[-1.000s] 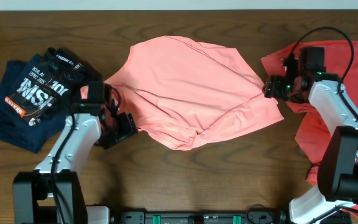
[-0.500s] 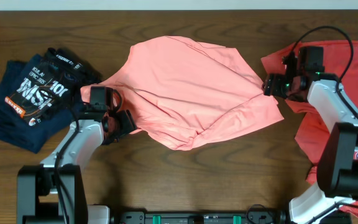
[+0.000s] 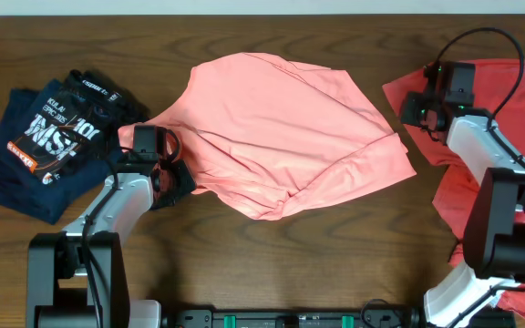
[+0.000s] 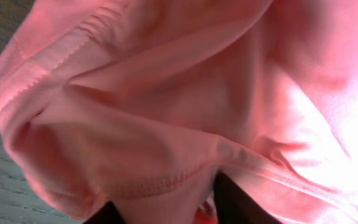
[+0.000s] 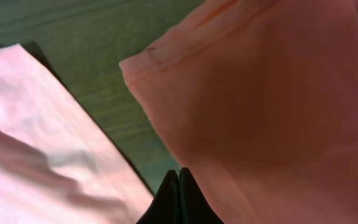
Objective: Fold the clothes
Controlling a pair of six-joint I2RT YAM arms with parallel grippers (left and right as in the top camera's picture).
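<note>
The salmon-pink shirt [image 3: 281,128] lies spread in the middle of the table. My left gripper [image 3: 177,179] is at its lower left hem. In the left wrist view pink cloth [image 4: 166,93] fills the frame, and a stitched fold of the hem sits at the tips of the two dark fingers [image 4: 241,205], which are still closing. My right gripper [image 3: 411,107] hovers at the left edge of the darker red shirt [image 3: 509,91]. Its fingertips [image 5: 179,177] meet with nothing between them.
A navy printed shirt [image 3: 44,137] lies crumpled at the far left, just beyond my left arm. The red shirt runs down the right edge under the right arm. Bare wooden table [image 3: 335,255] shows in front of the pink shirt.
The right gripper drew back up and to the right from the pink shirt's right corner and its jaws closed empty. The left gripper's jaws closed in on the left hem.
</note>
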